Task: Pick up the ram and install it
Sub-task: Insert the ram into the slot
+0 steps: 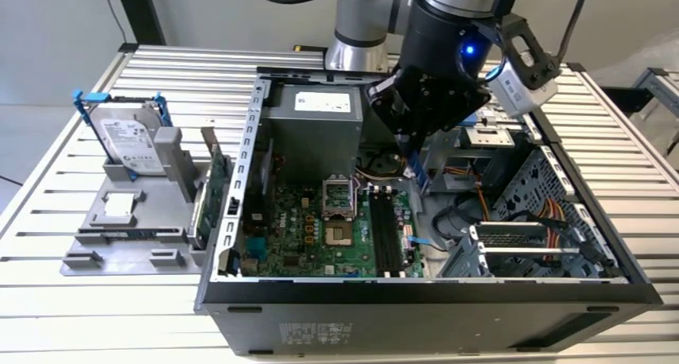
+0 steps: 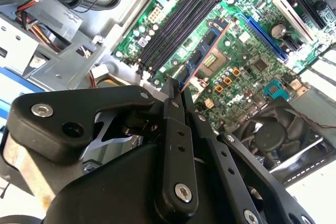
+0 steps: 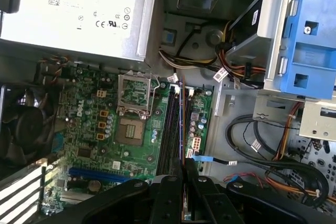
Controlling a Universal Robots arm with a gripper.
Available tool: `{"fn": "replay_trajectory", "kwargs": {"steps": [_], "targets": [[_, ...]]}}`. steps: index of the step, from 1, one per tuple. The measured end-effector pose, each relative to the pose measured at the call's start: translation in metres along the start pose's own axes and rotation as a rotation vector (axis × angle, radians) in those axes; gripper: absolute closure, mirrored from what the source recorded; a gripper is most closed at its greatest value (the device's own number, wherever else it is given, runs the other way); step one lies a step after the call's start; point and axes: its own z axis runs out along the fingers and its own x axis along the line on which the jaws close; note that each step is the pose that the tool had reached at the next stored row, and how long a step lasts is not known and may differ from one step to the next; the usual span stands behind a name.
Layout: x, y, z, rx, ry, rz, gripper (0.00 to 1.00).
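We have the black, multi-link hand (image 1: 409, 145) closed on the ram (image 1: 414, 172), a long, narrow, flat stick of circuit board seen edge-on in the exterior view as a thin bluish strip hanging straight down out of the fingertips. In the first wrist view the ram (image 3: 181, 129) shows as a thin line running away from the hand, and there it lies nearly parallel to the long black memory slots (image 3: 172, 129) on the green motherboard (image 3: 100, 129) inside the open black and grey steel computer case (image 1: 424, 300). That is the relation we judge everything to turn on: the slots sit directly below the hand, the stick's long axis runs along theirs, and its lower edge appears to be above them, not yet seated, though we cannot tell how much gap remains. In the second wrist view the pinched fingers (image 2: 176, 145) meet at the stick, and the slot bank (image 2: 178, 24) lies beyond their tips. To the side of the hand, towards the exterior view's left, sits the square silver processor socket (image 1: 337, 194), with the grey metal power supply box (image 1: 313, 133) further out. Well away from the hand, on the ribbed metal counter (image 1: 64, 300), a grey plastic fixture holds a silver hard drive in blue rails (image 1: 127, 141) and a larger green expansion card (image 1: 215, 191).
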Motion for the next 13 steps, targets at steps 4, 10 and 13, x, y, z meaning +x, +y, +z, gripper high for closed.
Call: {"fn": "replay_trajectory", "kwargs": {"steps": [4,10,13], "targets": [[0.0000,0.0000,0.0019,0.0005,0.0001,0.000,1.00],[0.0000,-0.0001,0.0045,0.0015,0.0002,0.000,1.00],[0.0000,-0.0001,0.0057,0.0021,0.0003,0.000,1.00]]}}
